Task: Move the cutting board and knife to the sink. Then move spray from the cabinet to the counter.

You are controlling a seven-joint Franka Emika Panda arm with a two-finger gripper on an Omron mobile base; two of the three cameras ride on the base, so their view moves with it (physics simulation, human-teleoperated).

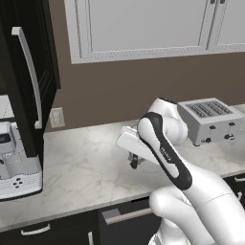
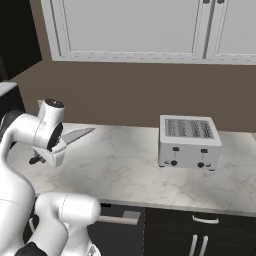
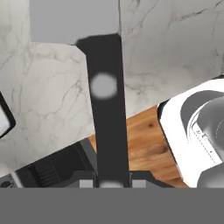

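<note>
Claw [image 3: 112, 183]: was closed on the knife's black handle, jaws tight against both sides.
Knife [image 3: 105, 105]: was held lifted above the desk, its silvery blade [image 2: 77, 135] sticking out past the arm, clear of the surface.
Desk [image 2: 130, 170]: pale marble top carried a toaster [image 2: 189, 142], well apart from the knife.
Toaster slots: contents could not be told.
Upper cabinets [image 2: 125, 27]: doors were shut.

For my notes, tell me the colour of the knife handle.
Black, with a pale round rivet; the knife handle shows best in the hand view.
</note>
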